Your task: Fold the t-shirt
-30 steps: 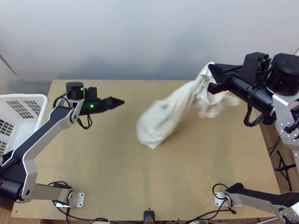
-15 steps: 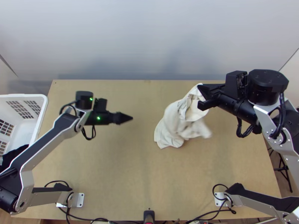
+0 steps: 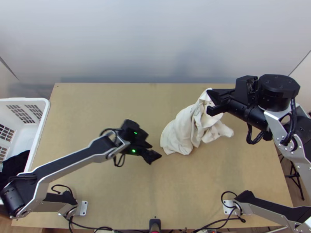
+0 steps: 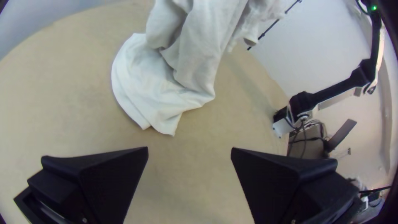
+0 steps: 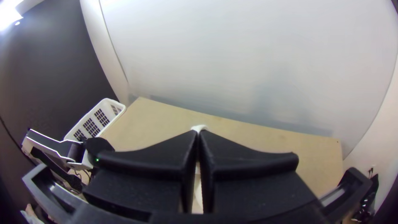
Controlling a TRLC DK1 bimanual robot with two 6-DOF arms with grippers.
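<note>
Bench (image 3: pixel 93 101): light wood.
T-shirt (image 3: pixel 182 130): bunched, draping over the bench.
Left claw (image 3: pixel 156 151): spread wide, near the T-shirt.
Right claw (image 3: pixel 209 92): pinched on the T-shirt's raised end.

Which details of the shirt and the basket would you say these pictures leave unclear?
Pinched patch of the shirt: right wrist view, mostly hidden by the right gripper.
Sleeve layout: top view, lost in bunched folds.
Shirt's raised end: left wrist view, cut off by the top edge.
Basket's outer side: top view, cut off by the left edge.
</note>
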